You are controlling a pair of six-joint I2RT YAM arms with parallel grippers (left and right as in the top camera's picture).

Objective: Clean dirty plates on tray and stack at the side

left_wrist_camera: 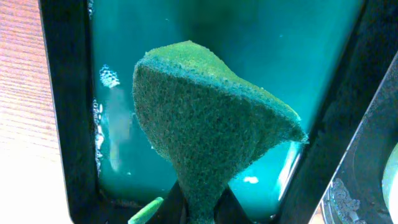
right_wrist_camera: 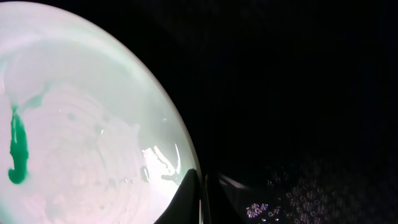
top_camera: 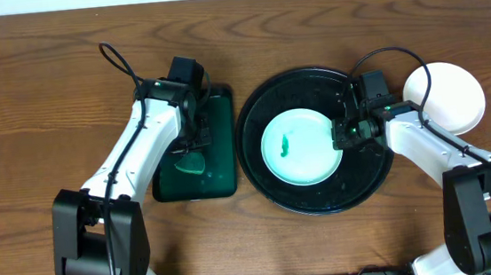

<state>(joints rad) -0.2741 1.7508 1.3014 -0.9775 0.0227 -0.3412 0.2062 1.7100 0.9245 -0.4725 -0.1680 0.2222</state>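
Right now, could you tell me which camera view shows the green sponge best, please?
The left wrist view: the sponge fills the frame, its rough texture clear, pinched in the left claw above the dark green tray. Overhead shows it only as a small pale patch. The right wrist view does not show it.

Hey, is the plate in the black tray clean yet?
No, the plate in the black tray has a green smear on its surface in the right wrist view.
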